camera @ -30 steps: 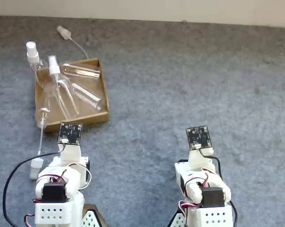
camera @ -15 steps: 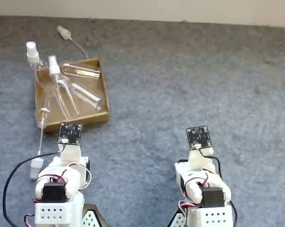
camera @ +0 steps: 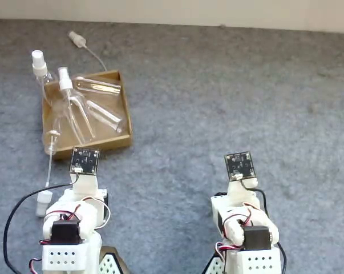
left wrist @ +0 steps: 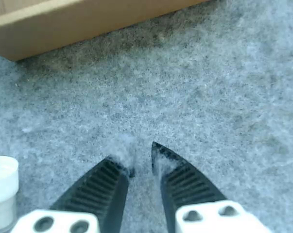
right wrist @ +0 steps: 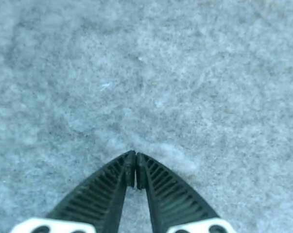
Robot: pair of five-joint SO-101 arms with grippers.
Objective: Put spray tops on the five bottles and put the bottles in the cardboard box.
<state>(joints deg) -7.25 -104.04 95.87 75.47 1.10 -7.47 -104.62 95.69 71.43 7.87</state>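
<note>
High view has bottles (camera: 80, 117) lying in the cardboard box (camera: 103, 141); left fingers (left wrist: 105, 187) sit slightly apart, right fingers (right wrist: 110, 187) closed, both empty.

Two white plastic arms (camera: 66, 210) with black servo blocks, thin red and black wires, square black wrist boards (camera: 85, 160), and black ribbed pointed fingers (left wrist: 185, 182) on white mounts.

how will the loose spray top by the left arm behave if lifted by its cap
Probably very light: the spray top is a small white plastic cap. Its long thin dip tube looks flexible, so it may sag and swing.
</note>
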